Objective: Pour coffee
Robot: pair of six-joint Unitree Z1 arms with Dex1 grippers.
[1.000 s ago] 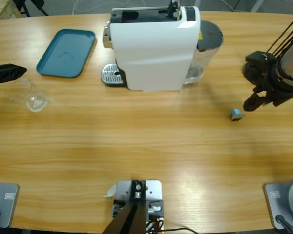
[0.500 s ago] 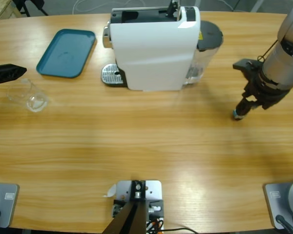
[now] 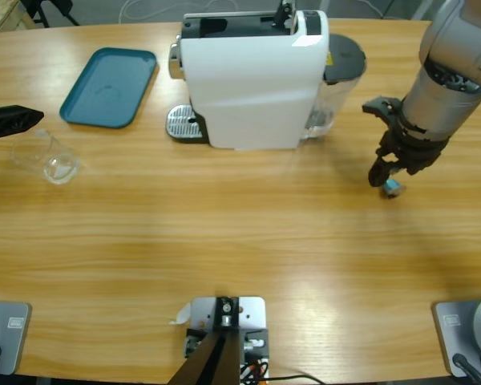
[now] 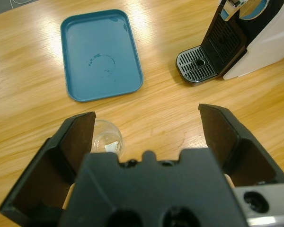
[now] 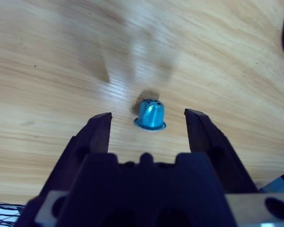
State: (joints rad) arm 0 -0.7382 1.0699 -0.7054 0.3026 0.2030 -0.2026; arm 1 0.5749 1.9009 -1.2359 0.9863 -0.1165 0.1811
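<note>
Wood grain runs pale and glossy across the long counter (image 3: pixel 224 233), with the white coffee machine (image 3: pixel 248 80) standing at the far middle, its drip grate (image 3: pixel 183 124) toward the teal tray (image 3: pixel 110 87).

Since a second ago my right arm has swung in from the counter's right edge toward the machine and come over the blue capsule (image 3: pixel 392 188); then my right pincer (image 3: pixel 382 175) sat well to the capsule's right, and now it is down at it. In the right wrist view the capsule (image 5: pixel 151 115) lies on its side between my two black jaws, which are spread wide, clear of it on both sides and holding nothing. The capsule itself has not moved.

My left pincer (image 4: pixel 151 130) has not shifted: in the high view it shows only as a black tip (image 3: pixel 12 122) at the left edge. Its jaws are also wide apart and empty, hovering above the clear glass tumbler (image 4: pixel 105 141), which sits just beside the near edge of the tray (image 4: pixel 101 53). The tumbler (image 3: pixel 50 158) lies where it did before.

I can see no coffee in the tumbler. A small yellow label on the machine's dark tank (image 3: pixel 342 60) is too small for me to read, and I can make out no brand name.
</note>
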